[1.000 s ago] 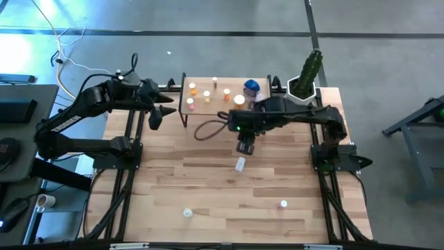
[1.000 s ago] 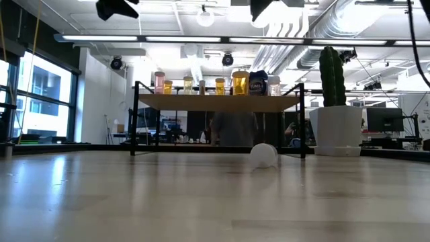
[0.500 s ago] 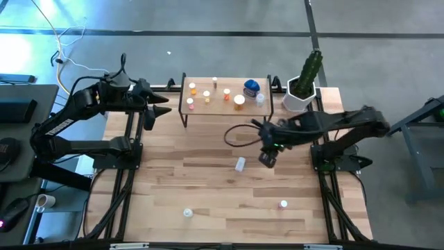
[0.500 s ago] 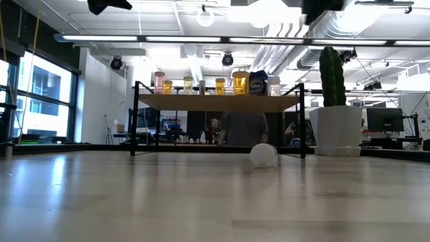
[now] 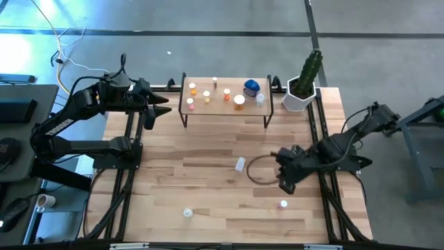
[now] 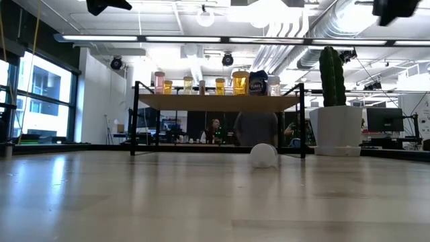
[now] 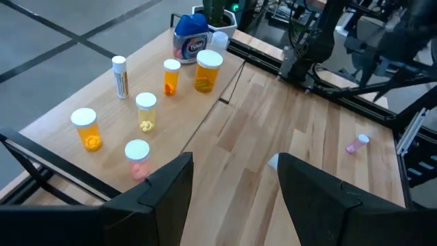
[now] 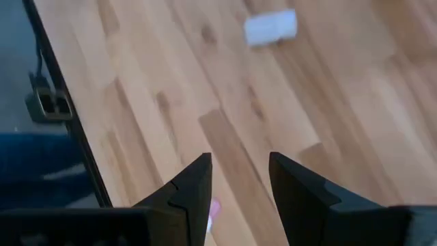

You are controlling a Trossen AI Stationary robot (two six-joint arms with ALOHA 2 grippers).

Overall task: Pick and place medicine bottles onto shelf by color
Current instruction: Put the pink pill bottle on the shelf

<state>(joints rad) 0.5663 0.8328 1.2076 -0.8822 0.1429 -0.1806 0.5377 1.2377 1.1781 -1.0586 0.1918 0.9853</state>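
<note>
Right gripper (image 5: 286, 182) — fingers parted, nothing between them — hangs above the near-right part of the table (image 5: 208, 187), nearly over a white-capped pink vial (image 5: 283, 204) that stands upright on the boards. In the right wrist view a pink edge (image 8: 214, 208) shows just beside the fingers, with a white bottle (image 8: 271, 27) lying farther off. The step in hand is judged to be the reach for the white-capped pink vial: the fingers should come down astride its body and close on its sides, since the vial stands upright. Left gripper (image 5: 157, 111) waits with fingers spread beside the left end of the shelf (image 5: 225, 107). On the shelf stand orange bottles (image 7: 91, 128), a slim white vial (image 7: 120, 76) and the round blue bottle (image 7: 190, 37). A third vial (image 5: 187, 212) lies near the front edge. A potted cactus (image 5: 305, 80) stands just beside the shelf's right end — the likeliest obstacle on the carry back.
</note>
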